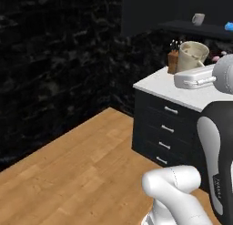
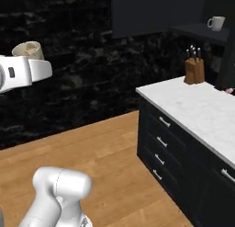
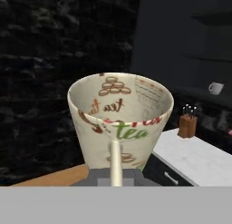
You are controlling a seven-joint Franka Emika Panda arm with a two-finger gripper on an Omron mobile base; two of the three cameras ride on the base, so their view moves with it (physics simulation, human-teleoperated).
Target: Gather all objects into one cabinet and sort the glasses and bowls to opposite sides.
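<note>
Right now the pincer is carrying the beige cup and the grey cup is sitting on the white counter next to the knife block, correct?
Not quite. The pincer does carry the beige cup, but the grey cup stands on the open cabinet's shelf, above the knife block, not on the white counter. The right base view shows it.

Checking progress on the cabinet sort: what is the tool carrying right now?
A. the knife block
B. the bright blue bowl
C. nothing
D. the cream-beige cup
D: the tool is shut on the cream-beige cup, lifted clear of the white counter.
</note>
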